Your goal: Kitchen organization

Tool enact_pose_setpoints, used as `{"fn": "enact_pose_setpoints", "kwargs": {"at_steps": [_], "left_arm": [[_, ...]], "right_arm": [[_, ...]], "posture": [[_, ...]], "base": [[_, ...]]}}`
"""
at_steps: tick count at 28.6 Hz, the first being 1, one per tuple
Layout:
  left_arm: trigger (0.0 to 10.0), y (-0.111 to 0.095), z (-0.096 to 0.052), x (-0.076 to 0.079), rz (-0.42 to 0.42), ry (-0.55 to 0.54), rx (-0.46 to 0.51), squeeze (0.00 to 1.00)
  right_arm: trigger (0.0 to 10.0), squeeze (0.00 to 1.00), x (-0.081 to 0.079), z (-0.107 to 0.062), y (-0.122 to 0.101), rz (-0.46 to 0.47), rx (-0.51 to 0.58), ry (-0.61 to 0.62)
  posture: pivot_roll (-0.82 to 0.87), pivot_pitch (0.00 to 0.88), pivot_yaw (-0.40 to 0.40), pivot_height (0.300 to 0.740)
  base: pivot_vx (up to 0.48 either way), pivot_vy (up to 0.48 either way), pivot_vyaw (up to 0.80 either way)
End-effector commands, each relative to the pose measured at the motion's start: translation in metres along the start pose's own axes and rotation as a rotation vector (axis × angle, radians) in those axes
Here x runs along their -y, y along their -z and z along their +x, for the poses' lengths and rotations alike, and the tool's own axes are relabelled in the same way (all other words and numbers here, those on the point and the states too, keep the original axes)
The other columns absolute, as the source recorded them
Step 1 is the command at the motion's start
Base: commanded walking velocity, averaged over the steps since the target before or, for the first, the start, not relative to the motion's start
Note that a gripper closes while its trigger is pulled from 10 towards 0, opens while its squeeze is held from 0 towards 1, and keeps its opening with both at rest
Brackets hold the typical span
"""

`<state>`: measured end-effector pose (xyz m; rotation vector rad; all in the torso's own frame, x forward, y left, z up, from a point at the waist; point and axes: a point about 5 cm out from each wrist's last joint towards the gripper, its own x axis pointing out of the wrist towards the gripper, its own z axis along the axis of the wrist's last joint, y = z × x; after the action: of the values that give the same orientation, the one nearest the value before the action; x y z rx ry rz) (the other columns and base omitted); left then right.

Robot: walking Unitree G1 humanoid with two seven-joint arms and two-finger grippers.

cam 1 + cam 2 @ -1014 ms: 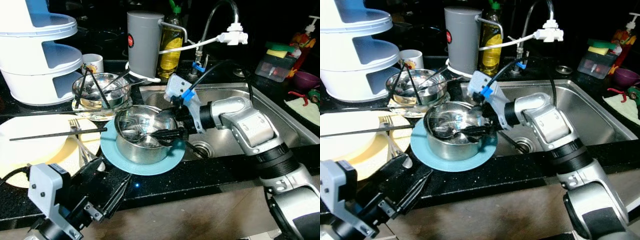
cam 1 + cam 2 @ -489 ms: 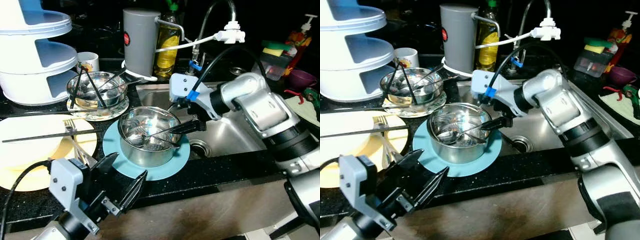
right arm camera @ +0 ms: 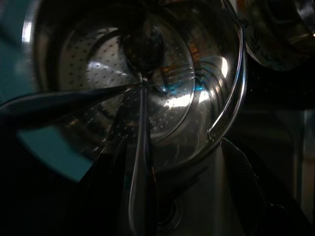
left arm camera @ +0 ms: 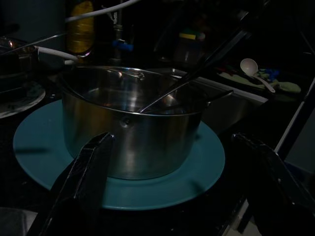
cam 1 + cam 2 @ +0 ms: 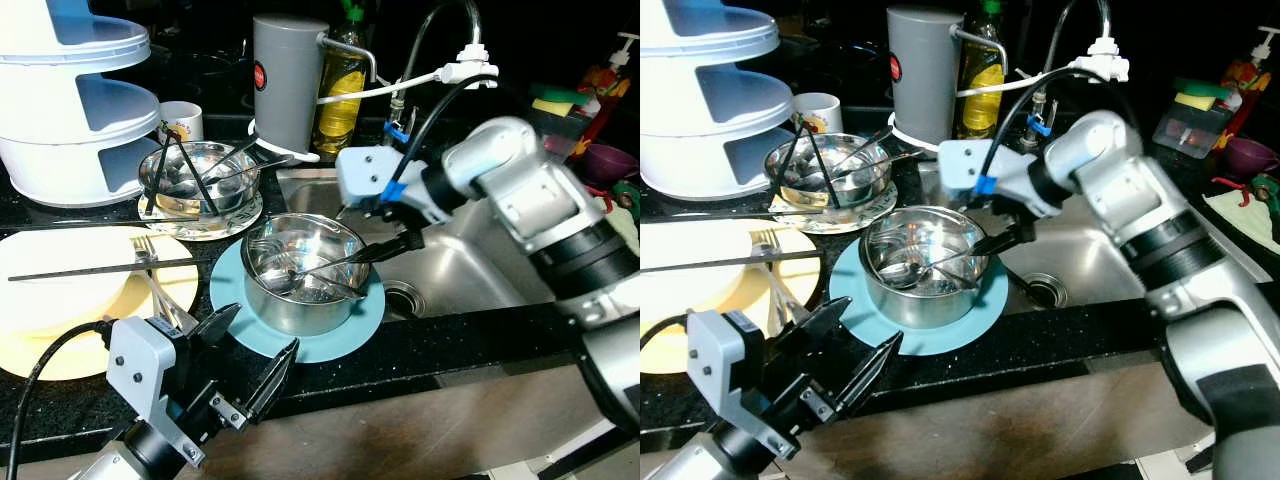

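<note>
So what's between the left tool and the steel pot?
In the left eye view, just teal plate rim and black counter lie between left tool and steel pot.

Steel pot (image 5: 300,275): round, shiny, upright, seated at the centre of a teal plate (image 5: 352,338) on the black counter (image 5: 420,350), just left of the sink. Spoon (image 5: 325,270): long and slender, bowl resting on the pot's perforated floor, handle slanting up over the rim toward 3 o'clock, where my right fingers (image 5: 392,247) stand open around its end.
</note>
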<state>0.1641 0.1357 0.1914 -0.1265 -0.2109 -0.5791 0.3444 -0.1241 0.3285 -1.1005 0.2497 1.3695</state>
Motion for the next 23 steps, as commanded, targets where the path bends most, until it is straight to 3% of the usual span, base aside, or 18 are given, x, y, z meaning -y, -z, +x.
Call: {"fn": "enact_pose_setpoints", "kwargs": {"at_steps": [1,3,9,19,23], "left_arm": [[10.0,0.004,0.001,0.001,-0.008,-0.003,-0.009,0.00],[10.0,0.004,0.001,0.002,-0.010,-0.003,-0.007,0.00],[10.0,0.004,0.001,0.002,-0.010,-0.003,-0.007,0.00],[10.0,0.004,0.002,0.002,-0.008,0.008,-0.006,0.00],[10.0,0.004,0.002,0.002,-0.008,0.011,-0.006,0.00]], "right_arm": [[10.0,0.00,0.002,-0.009,-0.001,-0.008,0.032,-0.009],[10.0,0.00,0.003,-0.019,-0.002,0.001,0.086,-0.021],[10.0,0.00,0.003,-0.030,0.005,0.025,0.129,-0.042],[10.0,0.00,-0.010,-0.016,0.039,0.010,-0.093,-0.131],[10.0,0.00,-0.009,-0.017,0.040,-0.004,-0.112,-0.134]], "posture": [[0.07,0.000,-0.132,0.740],[0.07,0.000,-0.132,0.740],[0.07,0.000,-0.126,0.740],[0.07,0.000,-0.118,0.740],[0.07,0.000,-0.116,0.740]], "base": [[0.000,0.000,0.00],[0.000,0.000,0.00],[0.000,0.000,0.00],[0.000,0.000,0.00],[0.000,0.000,0.00]]}}
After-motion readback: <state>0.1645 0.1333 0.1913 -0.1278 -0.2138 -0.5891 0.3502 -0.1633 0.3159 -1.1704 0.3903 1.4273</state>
